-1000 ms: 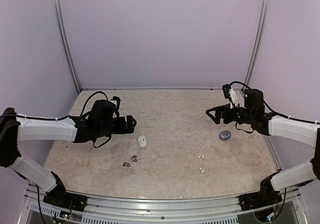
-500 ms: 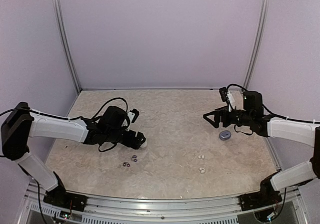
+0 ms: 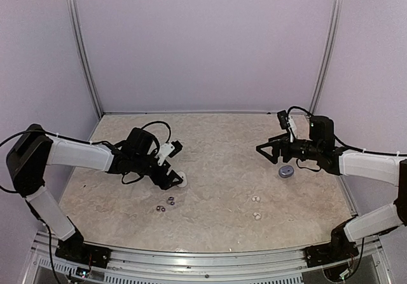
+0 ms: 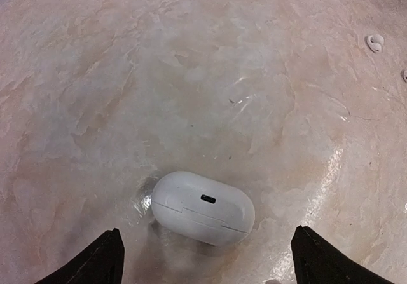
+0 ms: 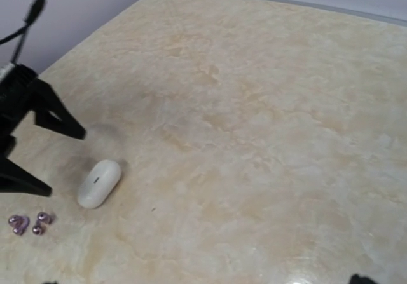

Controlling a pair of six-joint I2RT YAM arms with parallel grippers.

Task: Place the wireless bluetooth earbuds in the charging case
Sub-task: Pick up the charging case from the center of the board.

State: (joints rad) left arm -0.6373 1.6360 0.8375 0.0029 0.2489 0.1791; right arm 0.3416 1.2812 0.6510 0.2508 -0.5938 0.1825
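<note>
Rail (image 3: 203, 253) first, aluminium, along the near edge with both bases bolted to it. Past it your table (image 3: 216, 150) spreads out, a pale beige marbled top with a soft sheen.

Nearest on that top, right of centre, lie the two white earbuds (image 3: 257, 216), one just behind the other. Left of centre sit the two purple earbuds (image 3: 161, 208), close together. All four are loose on the table, none in a case.

A little farther, the white case (image 4: 202, 208) lies closed on its side, its port facing your left wrist camera. Over on the right sits the grey case (image 3: 286, 171), a low rounded puck. Behind everything stand plain lilac walls (image 3: 203, 42), with metal posts (image 3: 81, 49) in the two far corners.

Now your arms. The left arm climbs from its base to an elbow at the far left, and its white forearm runs in toward the centre with the wrist pitched down. Your left gripper (image 3: 174, 180) is above and just short of the white case with its jaws wide apart, the case not yet between the fingers and neither touching the shell.

The right arm folds out to the right edge and reaches back inward. Your right gripper (image 3: 267, 152) hovers above the table just beyond the grey case, pointing toward the centre, jaws spread and holding nothing.
</note>
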